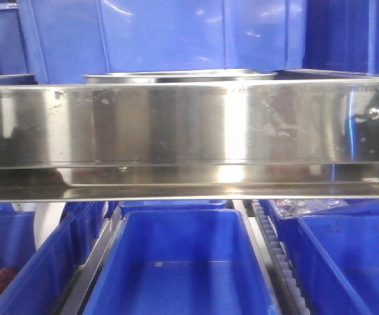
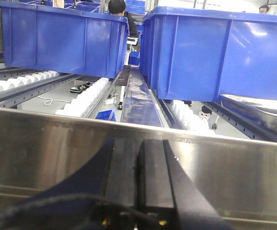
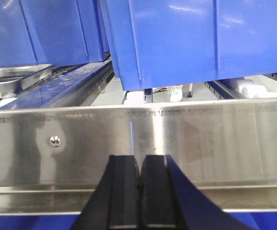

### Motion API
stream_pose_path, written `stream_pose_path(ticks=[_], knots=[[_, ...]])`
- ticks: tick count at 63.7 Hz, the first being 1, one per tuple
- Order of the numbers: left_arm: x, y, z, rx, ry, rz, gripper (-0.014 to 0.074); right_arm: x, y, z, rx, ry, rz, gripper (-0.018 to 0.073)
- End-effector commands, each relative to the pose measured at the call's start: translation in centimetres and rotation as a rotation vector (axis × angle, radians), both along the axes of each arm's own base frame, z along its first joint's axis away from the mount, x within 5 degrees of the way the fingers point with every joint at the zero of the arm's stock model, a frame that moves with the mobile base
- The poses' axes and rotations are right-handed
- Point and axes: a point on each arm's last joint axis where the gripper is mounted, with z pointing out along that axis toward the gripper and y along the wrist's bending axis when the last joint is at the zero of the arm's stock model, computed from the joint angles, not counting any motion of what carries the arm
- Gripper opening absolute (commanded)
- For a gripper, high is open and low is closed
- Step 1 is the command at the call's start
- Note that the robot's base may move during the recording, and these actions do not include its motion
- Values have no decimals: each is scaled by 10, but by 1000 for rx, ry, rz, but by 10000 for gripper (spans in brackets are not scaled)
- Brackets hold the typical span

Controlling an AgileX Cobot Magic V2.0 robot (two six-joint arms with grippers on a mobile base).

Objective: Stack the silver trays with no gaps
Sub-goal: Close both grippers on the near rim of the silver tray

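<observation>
**Q:** Tools?

**A:** Left tool: fingers pressed together, nothing between them, close before the steel rail. Right tool: the same, together and empty, facing that rail.

**Q:** The tray?

**A:** A tray sits behind the rail, rim just above the rail's top edge, with blue bins behind it. I cannot tell whether more than one tray is stacked there.

The silver tray lies flat behind the steel rail — shiny grey, thin out-turned rim, mostly hidden.
</observation>
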Motion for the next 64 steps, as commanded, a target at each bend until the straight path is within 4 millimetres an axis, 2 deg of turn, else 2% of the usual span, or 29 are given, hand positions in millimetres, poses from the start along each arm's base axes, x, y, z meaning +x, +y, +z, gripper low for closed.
stream_pose_path(ticks=[1, 38, 46, 54, 60, 64], knots=[[-5, 1, 11, -13, -126, 5, -48, -2, -1, 9, -9, -101, -5, 49], [-5, 1, 12, -13, -133, 6, -48, -2, -1, 9, -9, -101, -5, 49], [-6, 1, 16, -15, -168, 10, -48, -2, -1, 13, -8, -145, -8, 49], [-11, 2, 39, -15, -220, 8, -48, -4, -2, 25, 36, -238, -14, 49], [-18, 0, 69, 30, -177, -3, -46, -10, -2, 50, 51, -279, -8, 49], [-24, 0, 91, 71, -135, -2, -22, -16, 0, 69, 49, -244, 5, 56]])
